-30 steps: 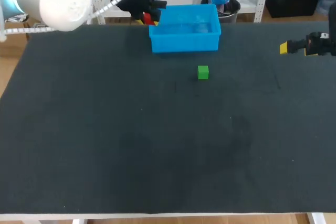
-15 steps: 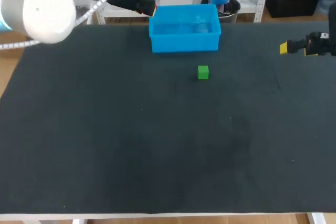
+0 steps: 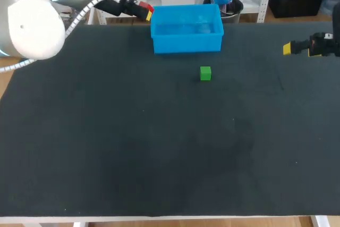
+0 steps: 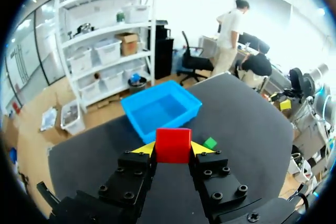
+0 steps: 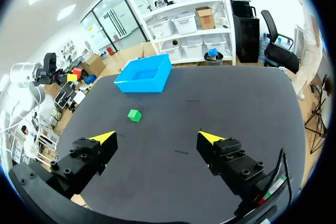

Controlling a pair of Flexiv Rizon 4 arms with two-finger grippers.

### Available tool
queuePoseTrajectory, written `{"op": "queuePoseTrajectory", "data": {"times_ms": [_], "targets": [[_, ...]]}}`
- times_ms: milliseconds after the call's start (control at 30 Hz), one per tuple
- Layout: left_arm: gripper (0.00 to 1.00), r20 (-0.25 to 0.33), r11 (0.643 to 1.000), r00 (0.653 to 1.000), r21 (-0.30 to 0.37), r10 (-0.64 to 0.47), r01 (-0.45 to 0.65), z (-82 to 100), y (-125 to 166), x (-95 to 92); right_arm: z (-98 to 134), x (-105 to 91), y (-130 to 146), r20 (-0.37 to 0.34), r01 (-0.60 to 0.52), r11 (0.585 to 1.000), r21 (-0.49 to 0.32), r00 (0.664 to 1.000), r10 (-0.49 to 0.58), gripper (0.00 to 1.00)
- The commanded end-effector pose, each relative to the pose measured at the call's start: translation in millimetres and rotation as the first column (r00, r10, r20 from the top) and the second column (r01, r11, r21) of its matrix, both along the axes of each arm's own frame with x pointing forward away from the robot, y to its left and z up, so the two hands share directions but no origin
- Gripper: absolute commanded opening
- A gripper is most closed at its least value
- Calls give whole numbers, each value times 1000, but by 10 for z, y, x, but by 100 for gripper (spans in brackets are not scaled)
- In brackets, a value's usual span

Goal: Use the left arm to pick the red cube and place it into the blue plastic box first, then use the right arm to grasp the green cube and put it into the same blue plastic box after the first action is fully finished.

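1 red cube (image 4: 173, 144) sat clenched in the left end effector (image 4: 173, 149), just beside the blue plastic box (image 3: 187, 42). The green cube (image 3: 205, 73) lay on the desk (image 3: 159, 147) near it; the right end effector (image 5: 157, 138) hung released.

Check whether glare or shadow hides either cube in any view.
Left wrist view: red cube evenly lit in the left gripper, no glare. Head view: green cube stands out on the dark table; red cube only a small patch. Right wrist view: green cube clear, unshadowed.
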State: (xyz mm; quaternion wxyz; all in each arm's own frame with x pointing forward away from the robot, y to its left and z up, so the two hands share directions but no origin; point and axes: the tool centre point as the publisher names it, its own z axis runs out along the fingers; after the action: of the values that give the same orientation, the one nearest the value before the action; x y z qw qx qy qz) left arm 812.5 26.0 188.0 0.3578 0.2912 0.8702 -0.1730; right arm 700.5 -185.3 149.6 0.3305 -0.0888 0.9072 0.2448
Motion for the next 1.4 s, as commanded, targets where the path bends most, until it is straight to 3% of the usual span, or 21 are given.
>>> {"op": "queuePoseTrajectory", "data": {"times_ms": [33,500,1033,1400], "targets": [[0,-13,998,999,-32,-49,48,-15,51,6,-3,1,-1,0,-1,1000,0,1000,1,100],[0,14,990,992,-64,-124,125,-118,-83,182,-3,1,-1,0,-1,1000,0,1000,1,100],[0,10,980,982,-69,-187,187,-317,-467,838,-3,1,-1,0,-1,1000,0,1000,1,100],[0,-4,980,982,-63,-188,187,-443,-545,1244,-3,1,-1,0,-1,1000,0,1000,1,100]]}}
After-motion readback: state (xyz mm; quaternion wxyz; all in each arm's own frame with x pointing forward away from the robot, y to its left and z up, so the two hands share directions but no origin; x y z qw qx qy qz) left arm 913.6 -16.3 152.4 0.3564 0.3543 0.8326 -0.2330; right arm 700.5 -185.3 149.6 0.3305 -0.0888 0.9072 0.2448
